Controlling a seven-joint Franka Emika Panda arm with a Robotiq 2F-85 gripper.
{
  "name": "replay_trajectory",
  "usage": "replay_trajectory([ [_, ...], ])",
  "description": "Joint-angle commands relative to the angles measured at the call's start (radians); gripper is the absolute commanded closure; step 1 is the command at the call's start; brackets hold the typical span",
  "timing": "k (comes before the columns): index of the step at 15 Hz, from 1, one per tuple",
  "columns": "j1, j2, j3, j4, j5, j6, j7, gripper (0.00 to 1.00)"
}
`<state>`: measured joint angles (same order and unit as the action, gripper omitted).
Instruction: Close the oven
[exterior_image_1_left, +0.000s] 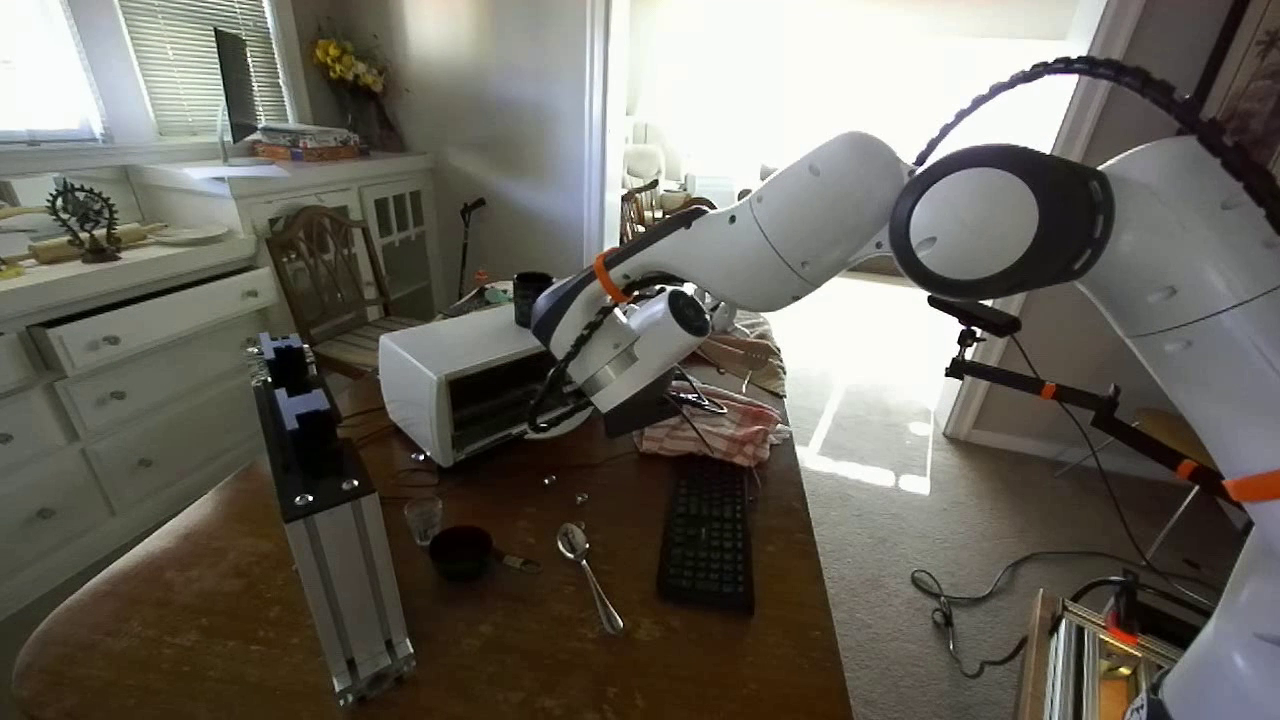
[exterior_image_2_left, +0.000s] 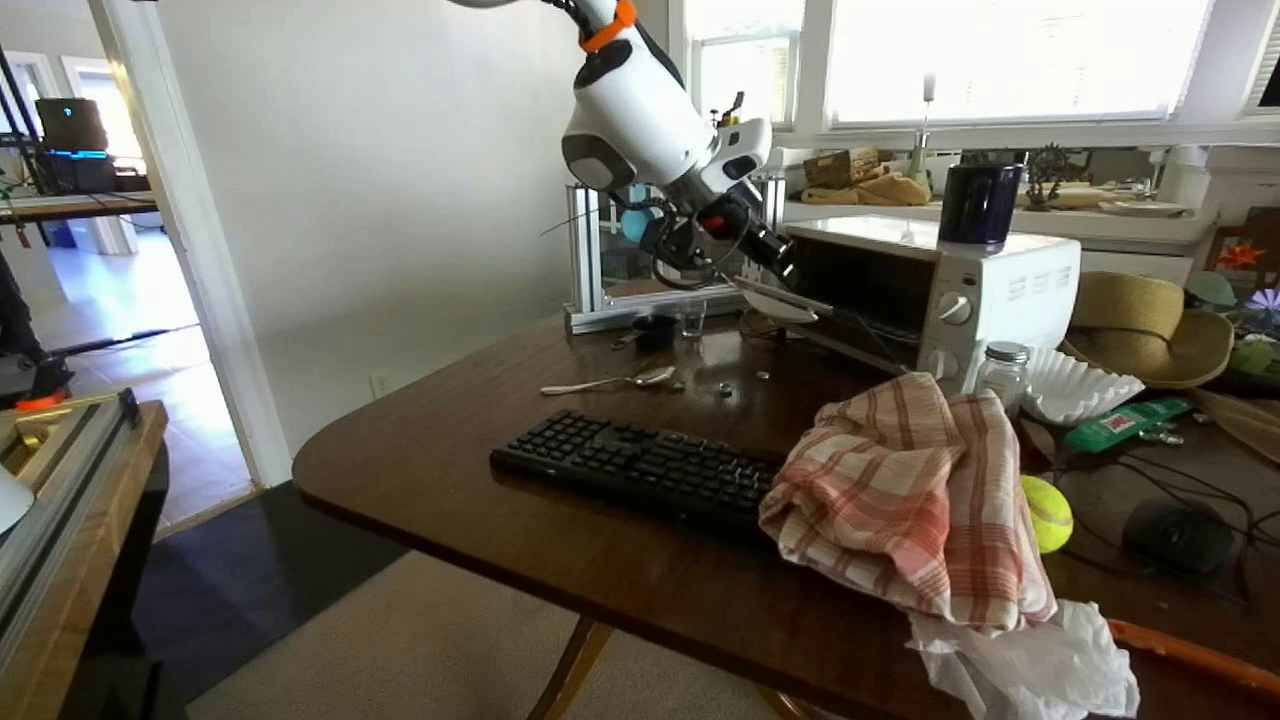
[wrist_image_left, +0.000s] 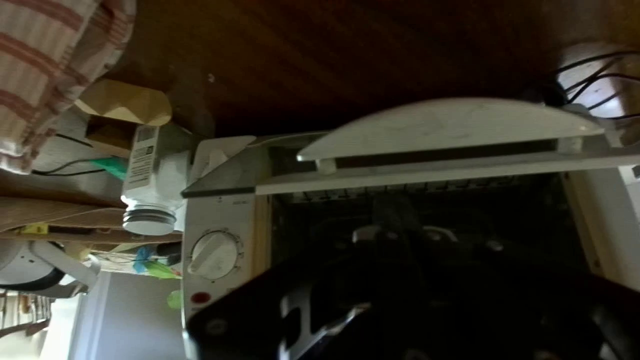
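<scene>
Wrist view: the oven (wrist_image_left: 240, 220) stands on the desk (wrist_image_left: 375, 60), its door (wrist_image_left: 440, 171) open. In an exterior view, the claw (exterior_image_2_left: 788, 268) hangs near the door, pressed together.

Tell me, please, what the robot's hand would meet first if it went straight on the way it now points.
Probably the oven: the hand points down towards its open front. Depth is unclear, so I can't tell whether the open door or the dark interior would be touched first.

The oven (exterior_image_2_left: 962, 333) is white, the cloth (exterior_image_2_left: 905, 490) red-and-white plaid.
</scene>
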<state>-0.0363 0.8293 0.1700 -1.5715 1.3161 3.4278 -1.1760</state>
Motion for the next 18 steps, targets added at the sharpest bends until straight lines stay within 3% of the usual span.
replay_trajectory([
  [1, 0.059, -0.102, -0.110, -0.127, -0.141, -0.023, 0.255, 1.00],
  [2, 0.065, -0.127, -0.131, -0.173, -0.185, -0.031, 0.301, 1.00],
  [3, 0.050, -0.140, -0.111, -0.164, -0.066, -0.047, 0.155, 1.00],
  [6, 0.105, -0.188, -0.205, -0.290, -0.038, -0.128, 0.138, 1.00],
  [9, 0.183, -0.207, -0.324, -0.389, -0.087, -0.216, 0.178, 1.00],
  [10, 0.129, -0.202, -0.269, -0.409, -0.246, -0.184, 0.306, 1.00],
  [13, 0.141, -0.155, -0.281, -0.393, -0.416, -0.167, 0.479, 1.00],
  [14, 0.165, -0.132, -0.293, -0.348, -0.305, -0.185, 0.386, 1.00],
  [15, 0.127, -0.110, -0.236, -0.318, -0.314, -0.153, 0.398, 1.00],
  [18, 0.116, -0.055, -0.194, -0.264, -0.312, -0.105, 0.400, 1.00],
])
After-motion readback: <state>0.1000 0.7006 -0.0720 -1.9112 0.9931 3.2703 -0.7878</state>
